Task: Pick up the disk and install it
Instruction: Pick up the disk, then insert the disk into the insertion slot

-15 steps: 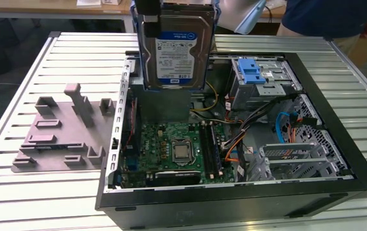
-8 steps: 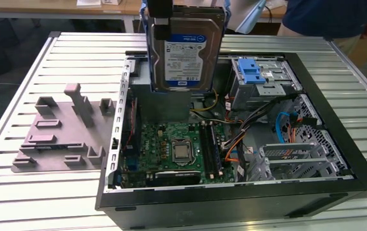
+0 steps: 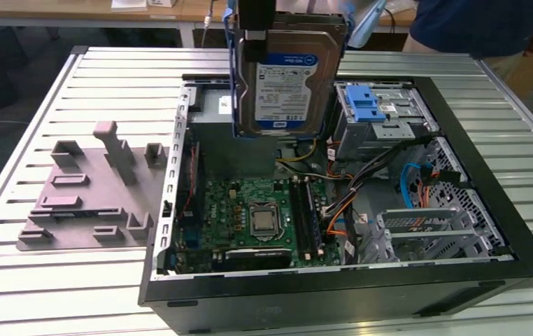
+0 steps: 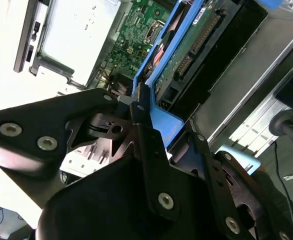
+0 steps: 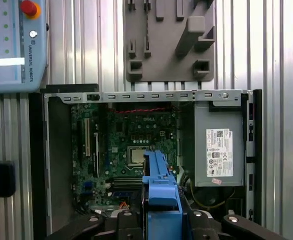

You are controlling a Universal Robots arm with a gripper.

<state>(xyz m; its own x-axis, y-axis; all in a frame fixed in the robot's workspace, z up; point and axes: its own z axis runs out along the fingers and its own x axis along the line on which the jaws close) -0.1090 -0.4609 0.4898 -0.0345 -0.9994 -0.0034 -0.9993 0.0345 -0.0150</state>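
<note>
Tool (image 4: pixel 161 117) is clamped across the thickness of the disk (image 3: pixel 290 77), so the drive hangs on edge below the wrist with its label facing the exterior camera. I read that grip as deliberate: holding the flat faces keeps the disk on edge to go down between the walls. It sits in the air above the open computer case (image 3: pixel 490 182), clear of the motherboard (image 3: pixel 247 210) and the loose cables (image 3: pixel 360 175), and I judge it touches nothing inside. The drive cage (image 3: pixel 374 112) with its blue latch is just to the exterior view's right of the disk. On the bench (image 3: pixel 61 294) beside the case lies a grey fixture plate (image 3: pixel 89 189).
</note>
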